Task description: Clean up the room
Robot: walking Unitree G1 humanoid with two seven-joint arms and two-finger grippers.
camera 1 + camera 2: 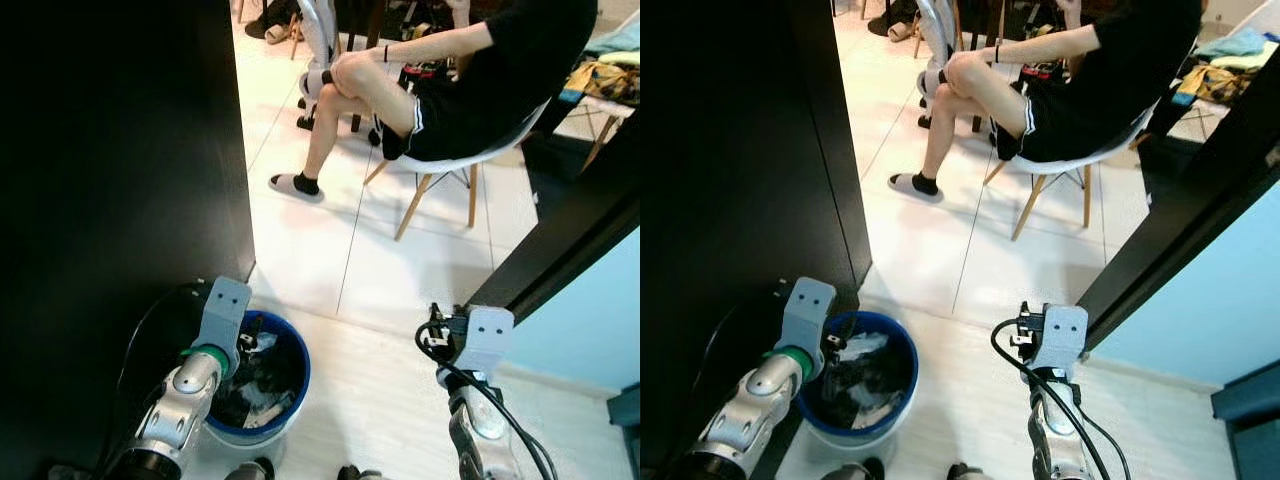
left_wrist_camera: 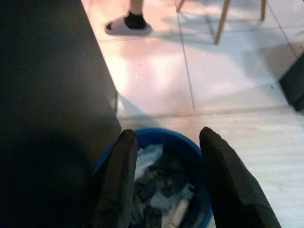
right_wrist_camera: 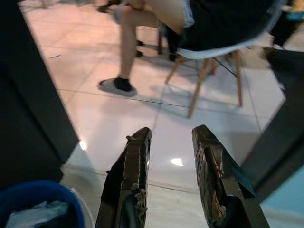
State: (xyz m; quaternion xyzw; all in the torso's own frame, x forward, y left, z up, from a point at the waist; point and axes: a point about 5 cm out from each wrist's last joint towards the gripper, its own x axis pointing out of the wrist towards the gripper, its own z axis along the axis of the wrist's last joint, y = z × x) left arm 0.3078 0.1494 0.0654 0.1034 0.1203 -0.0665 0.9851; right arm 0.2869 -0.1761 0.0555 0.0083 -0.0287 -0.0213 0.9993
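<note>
You are hovering the left gripper (image 2: pixel 164 156), jaws apart and empty, over the full blue bin (image 1: pixel 296 385); lowering carelessly risks tipping it. The right gripper (image 3: pixel 173 156), also apart, is hanging idle.

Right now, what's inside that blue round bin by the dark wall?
The blue round plastic bin holds a heap of dark and white crumpled scraps, likely cloth or wrappers. What lies under the heap is hidden, and the left arm covers one side.

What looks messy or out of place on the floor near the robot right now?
Nothing is spilled on the floor. The blue bin by the dark panel is full of dark and white scraps, all still inside it. The left gripper hangs open over the bin; the right gripper is open and empty. A person sits on a chair beyond.
</note>
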